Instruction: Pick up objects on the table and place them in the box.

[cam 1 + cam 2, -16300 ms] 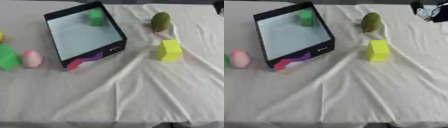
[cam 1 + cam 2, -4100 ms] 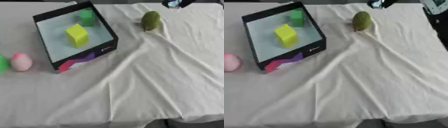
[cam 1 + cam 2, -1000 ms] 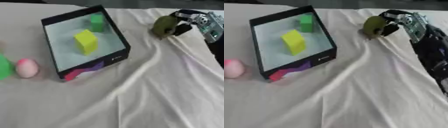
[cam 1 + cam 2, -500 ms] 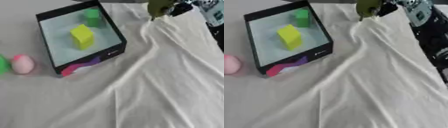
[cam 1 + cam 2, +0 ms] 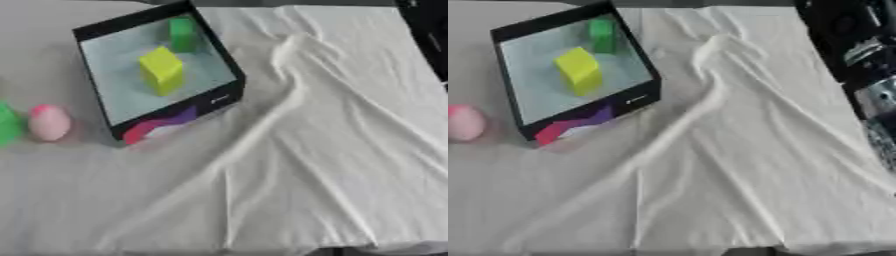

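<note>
Left eye view showed a black box (image 5: 229, 95) with a pale floor sitting on a surface (image 5: 332, 165) draped in wrinkled white cloth. Inside the box, a yellow block (image 5: 162, 70) stood near the middle and a green block (image 5: 182, 34) stood at the far end, apart from it. Outside the box, just past its left wall, a pink egg-shaped object (image 5: 49, 122) lay on the cloth, with a green object (image 5: 7, 125) beside it at the picture's edge. In the right eye view, the robot's right arm (image 5: 859, 55) ran along the right edge, well away from the box. No fingers were visible, so their state could not be told.
</note>
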Action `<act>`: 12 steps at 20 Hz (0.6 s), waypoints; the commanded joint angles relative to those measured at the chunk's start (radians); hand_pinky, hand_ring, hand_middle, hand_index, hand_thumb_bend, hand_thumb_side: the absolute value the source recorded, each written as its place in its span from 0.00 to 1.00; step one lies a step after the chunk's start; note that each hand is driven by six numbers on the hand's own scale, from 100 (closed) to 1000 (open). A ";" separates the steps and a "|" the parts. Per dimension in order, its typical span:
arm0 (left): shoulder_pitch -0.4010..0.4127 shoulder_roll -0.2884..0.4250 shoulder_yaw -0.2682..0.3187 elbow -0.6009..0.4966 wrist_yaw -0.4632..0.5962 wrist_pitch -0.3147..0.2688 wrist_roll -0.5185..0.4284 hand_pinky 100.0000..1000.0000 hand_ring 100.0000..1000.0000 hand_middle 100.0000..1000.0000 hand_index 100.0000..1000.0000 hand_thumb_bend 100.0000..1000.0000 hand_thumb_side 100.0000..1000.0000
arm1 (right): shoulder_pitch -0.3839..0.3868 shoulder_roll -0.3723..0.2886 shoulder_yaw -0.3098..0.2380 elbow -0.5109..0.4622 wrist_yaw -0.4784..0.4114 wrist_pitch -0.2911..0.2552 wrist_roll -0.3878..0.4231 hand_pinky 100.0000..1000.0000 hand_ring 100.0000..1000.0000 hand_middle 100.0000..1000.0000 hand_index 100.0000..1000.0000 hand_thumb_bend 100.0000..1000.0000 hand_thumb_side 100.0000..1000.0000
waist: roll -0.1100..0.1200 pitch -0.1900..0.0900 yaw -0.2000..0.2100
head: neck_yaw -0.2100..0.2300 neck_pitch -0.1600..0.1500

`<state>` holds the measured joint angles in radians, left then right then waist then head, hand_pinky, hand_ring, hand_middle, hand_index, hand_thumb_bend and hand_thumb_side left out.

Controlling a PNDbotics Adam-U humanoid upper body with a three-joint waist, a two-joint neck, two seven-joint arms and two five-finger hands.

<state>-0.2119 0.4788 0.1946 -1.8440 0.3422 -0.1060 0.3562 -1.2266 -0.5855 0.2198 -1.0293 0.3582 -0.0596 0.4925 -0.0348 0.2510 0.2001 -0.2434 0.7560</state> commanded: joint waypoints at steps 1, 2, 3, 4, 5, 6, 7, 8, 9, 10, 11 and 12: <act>0.000 0.034 0.017 -0.004 0.010 -0.002 0.003 0.80 0.85 0.77 0.74 0.00 0.68 | -0.044 0.063 0.012 -0.031 -0.009 0.014 -0.006 0.76 0.60 0.50 0.68 0.00 0.00 | 0.020 -0.047 0.004 | -0.017 0.012; 0.003 0.034 0.019 0.000 0.012 -0.001 0.005 0.80 0.85 0.77 0.74 0.00 0.68 | -0.052 0.086 0.018 -0.038 -0.010 0.019 -0.014 0.76 0.60 0.50 0.68 0.00 0.00 | 0.020 -0.050 0.007 | -0.023 0.013; 0.005 0.032 0.021 0.004 0.015 -0.001 0.007 0.80 0.85 0.77 0.74 0.00 0.68 | -0.057 0.107 0.025 -0.046 -0.008 0.022 -0.025 0.76 0.59 0.50 0.68 0.00 0.00 | 0.020 -0.053 0.009 | -0.028 0.013; 0.006 0.031 0.022 0.007 0.017 -0.001 0.008 0.80 0.85 0.77 0.74 0.00 0.68 | -0.060 0.124 0.032 -0.053 -0.005 0.027 -0.035 0.76 0.59 0.50 0.68 0.00 0.00 | 0.020 -0.055 0.012 | -0.033 0.014; 0.008 0.029 0.024 0.010 0.019 -0.001 0.010 0.80 0.85 0.77 0.74 0.00 0.68 | -0.060 0.144 0.041 -0.055 0.000 0.031 -0.040 0.76 0.59 0.50 0.68 0.00 0.00 | 0.020 -0.057 0.017 | -0.038 0.014; 0.009 0.027 0.027 0.012 0.020 -0.002 0.012 0.80 0.85 0.77 0.74 0.00 0.68 | -0.059 0.162 0.048 -0.054 0.006 0.035 -0.043 0.75 0.59 0.50 0.68 0.00 0.00 | 0.020 -0.059 0.021 | -0.044 0.014; 0.011 0.026 0.031 0.013 0.021 -0.003 0.015 0.80 0.85 0.77 0.74 0.00 0.68 | -0.056 0.179 0.054 -0.050 0.015 0.039 -0.046 0.75 0.58 0.49 0.68 0.00 0.01 | 0.020 -0.060 0.025 | -0.050 0.014; 0.014 0.025 0.035 0.014 0.022 -0.005 0.019 0.80 0.85 0.77 0.75 0.00 0.69 | -0.053 0.194 0.057 -0.044 0.028 0.045 -0.050 0.75 0.58 0.49 0.68 0.00 0.01 | 0.020 -0.061 0.028 | -0.055 0.014; 0.018 0.024 0.042 0.015 0.024 -0.007 0.025 0.80 0.85 0.77 0.75 0.00 0.69 | -0.050 0.209 0.059 -0.037 0.044 0.052 -0.056 0.75 0.58 0.49 0.68 0.00 0.01 | 0.021 -0.062 0.031 | -0.060 0.014; 0.021 0.025 0.048 0.016 0.026 -0.009 0.031 0.80 0.85 0.77 0.75 0.00 0.68 | -0.046 0.221 0.060 -0.031 0.062 0.057 -0.064 0.74 0.58 0.49 0.68 0.00 0.01 | 0.021 -0.061 0.034 | -0.063 0.014; 0.026 0.027 0.055 0.017 0.028 -0.012 0.037 0.80 0.85 0.76 0.74 0.00 0.68 | -0.041 0.231 0.062 -0.028 0.083 0.062 -0.074 0.74 0.58 0.50 0.68 0.00 0.02 | 0.022 -0.061 0.036 | -0.066 0.014; 0.030 0.029 0.060 0.018 0.029 -0.015 0.042 0.80 0.85 0.76 0.74 0.00 0.68 | -0.036 0.240 0.063 -0.025 0.102 0.066 -0.082 0.74 0.58 0.50 0.68 0.00 0.02 | 0.023 -0.060 0.037 | -0.068 0.014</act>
<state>-0.1788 0.4777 0.2359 -1.8170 0.3697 -0.1172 0.3896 -1.2421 -0.3450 0.2866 -1.0479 0.4382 0.0023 0.4239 -0.0311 0.2256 0.2355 -0.3051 0.7644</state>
